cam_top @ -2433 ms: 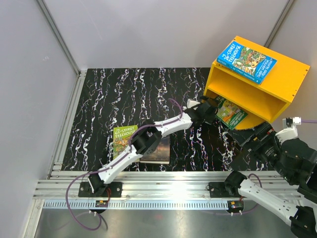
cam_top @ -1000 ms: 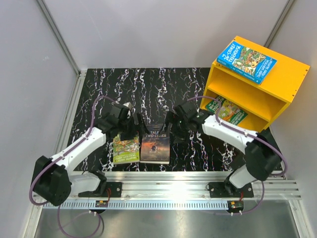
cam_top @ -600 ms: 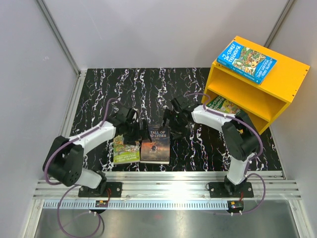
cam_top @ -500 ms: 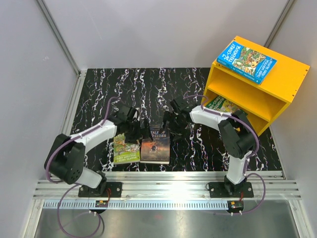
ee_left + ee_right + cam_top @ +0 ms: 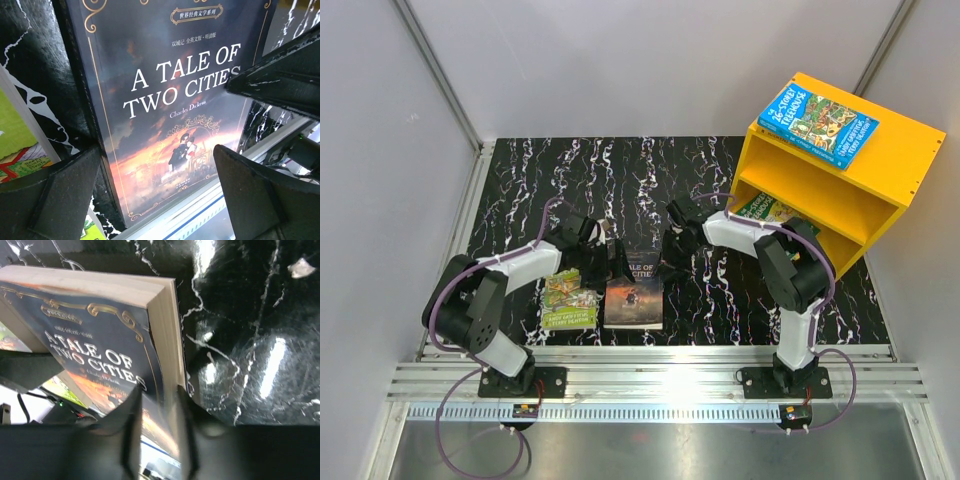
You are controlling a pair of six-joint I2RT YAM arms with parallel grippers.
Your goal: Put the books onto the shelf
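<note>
1 glossy dark paperback [image 5: 165, 100]: left hand [image 5: 157, 185] wide open, right hand [image 5: 159, 435] tight on edge.

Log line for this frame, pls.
left gripper open over dark book | right gripper pinching its edge | green book beside

Book [image 5: 165, 125]: "A TALE OF TWO CITIES"

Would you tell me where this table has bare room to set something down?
Bare: the far table strip behind both arms, and the near-right patch beside the shelf. Crowded: near middle, where left gripper and right gripper meet at the dark book beside the green book.
</note>
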